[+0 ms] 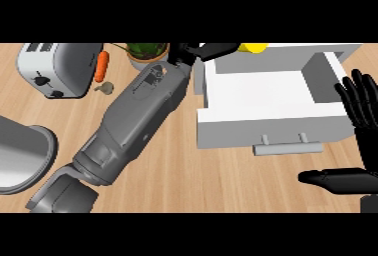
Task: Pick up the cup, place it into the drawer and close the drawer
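The yellow cup (254, 48) sat at the top centre-right of the frame behind the open drawer (270, 90), just right of the left hand (198, 51), whose curled fingers grasped it, while the right hand (360, 107) rested open at the right edge.

A light wooden-plank bench (177, 170) fills the frame. At upper left stands a silver toaster (53, 69), with an orange carrot (102, 66) and a small beige garlic bulb (105, 88) just beside it. A potted green plant (145, 54) sits at top centre, a round grey metal pot (22, 157) at the left edge.
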Tool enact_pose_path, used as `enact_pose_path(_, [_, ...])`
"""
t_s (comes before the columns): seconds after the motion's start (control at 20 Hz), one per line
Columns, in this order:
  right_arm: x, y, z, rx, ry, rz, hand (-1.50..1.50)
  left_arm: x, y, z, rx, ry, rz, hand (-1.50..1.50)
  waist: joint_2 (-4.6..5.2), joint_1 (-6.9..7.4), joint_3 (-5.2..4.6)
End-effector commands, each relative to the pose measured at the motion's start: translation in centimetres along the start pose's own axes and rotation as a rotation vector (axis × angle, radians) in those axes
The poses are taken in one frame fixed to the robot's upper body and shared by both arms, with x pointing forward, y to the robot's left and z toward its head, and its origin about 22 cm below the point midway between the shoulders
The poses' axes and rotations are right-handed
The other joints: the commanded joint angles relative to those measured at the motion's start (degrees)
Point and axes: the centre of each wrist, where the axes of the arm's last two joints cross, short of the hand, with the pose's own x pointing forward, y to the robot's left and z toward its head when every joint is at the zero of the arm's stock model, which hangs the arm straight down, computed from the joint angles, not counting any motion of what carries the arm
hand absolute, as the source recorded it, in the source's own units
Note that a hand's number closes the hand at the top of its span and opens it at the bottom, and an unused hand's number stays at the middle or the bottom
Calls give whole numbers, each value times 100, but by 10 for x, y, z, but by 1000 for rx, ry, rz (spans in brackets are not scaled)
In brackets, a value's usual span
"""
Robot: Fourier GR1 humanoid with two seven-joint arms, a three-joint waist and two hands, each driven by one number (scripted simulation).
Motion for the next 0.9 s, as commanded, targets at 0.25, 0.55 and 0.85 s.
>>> enact_pose_path(0.25, [-3, -13, 14, 4, 1, -17, -150, -19, -19, 15, -11, 125, -139, 150, -15, -77, 5])
enact_pose_path(0.55, [4, 1, 7, 18, 0, -2, -150, -33, -26, 29, -69, 171, -211, -150, 1, -149, 3])
enact_pose_path(0.85, [1, 2, -1, 43, -36, -11, -150, -38, -31, 33, -60, 178, -336, -150, 46, -284, 7])
